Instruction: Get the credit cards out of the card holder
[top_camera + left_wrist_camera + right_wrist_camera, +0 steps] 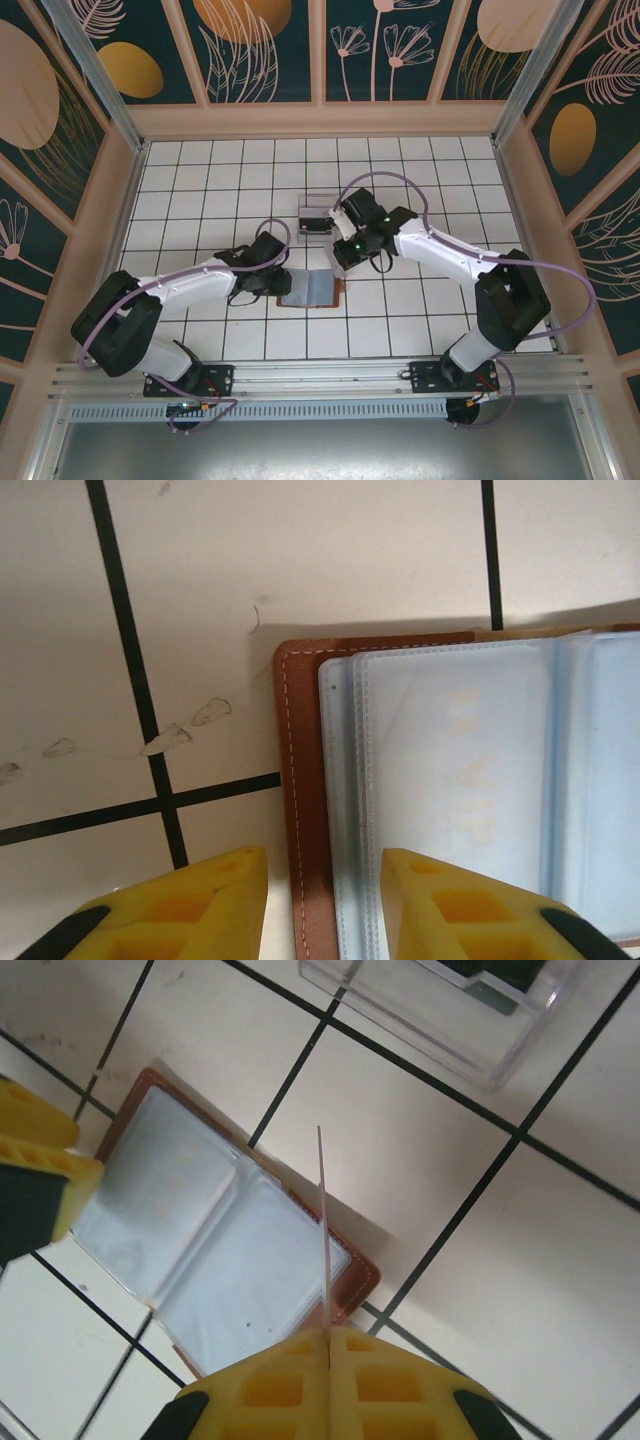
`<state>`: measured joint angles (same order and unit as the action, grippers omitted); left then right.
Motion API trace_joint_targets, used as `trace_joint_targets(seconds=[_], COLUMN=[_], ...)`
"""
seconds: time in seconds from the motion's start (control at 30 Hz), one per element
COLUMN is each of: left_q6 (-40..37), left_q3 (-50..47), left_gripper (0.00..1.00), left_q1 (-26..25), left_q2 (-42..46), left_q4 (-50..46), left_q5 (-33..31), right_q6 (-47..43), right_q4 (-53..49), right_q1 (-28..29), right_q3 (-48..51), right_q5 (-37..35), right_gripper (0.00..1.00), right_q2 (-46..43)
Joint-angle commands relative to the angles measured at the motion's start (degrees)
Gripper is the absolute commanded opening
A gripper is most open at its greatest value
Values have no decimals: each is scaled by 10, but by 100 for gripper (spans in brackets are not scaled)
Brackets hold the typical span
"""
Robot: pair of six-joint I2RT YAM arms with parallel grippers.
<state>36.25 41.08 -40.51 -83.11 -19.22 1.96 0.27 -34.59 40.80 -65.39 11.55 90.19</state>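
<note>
The card holder (316, 290) lies open on the tiles, a reddish-brown cover with pale blue sleeves (455, 780) facing up. In the right wrist view the card holder (200, 1220) spreads below a credit card (323, 1230), seen edge-on as a thin pale line standing out from my right gripper (328, 1334), which is shut on it. That right gripper (347, 250) hovers just above the holder's far right corner. My left gripper (325, 885) is open, its yellow fingers (215, 890) straddling the holder's left edge. In the top view the left gripper (272, 283) sits at that edge.
A clear plastic tray (318, 213) stands one tile beyond the holder, with dark flat items inside; the tray (440, 1015) is at the top of the right wrist view. White tiled floor runs all round, closed in by wooden walls.
</note>
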Motion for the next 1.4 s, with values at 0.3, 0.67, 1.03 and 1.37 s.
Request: trace_joint_targets(seconds=[0.3,0.67,1.03,1.37], left_q6=[5,29,38,37], left_q3=[-12,-59,-63,-54], left_gripper=[38,38,38,38], left_q1=[1,1,1,1], left_q2=[46,79,76,62], left_q4=[-31,-3,2,-2], left_q5=[-52,-49,-49,-47], right_q6=[-346,-496,-577,-612], right_q4=[-109,-202,-290,-340], right_q1=[-5,-13,-26,-28], right_q3=[-125,-268,-469,-629], right_q5=[-38,-110,-122,-106], right_gripper=[0,0,0,0], right_q2=[58,139,259,365])
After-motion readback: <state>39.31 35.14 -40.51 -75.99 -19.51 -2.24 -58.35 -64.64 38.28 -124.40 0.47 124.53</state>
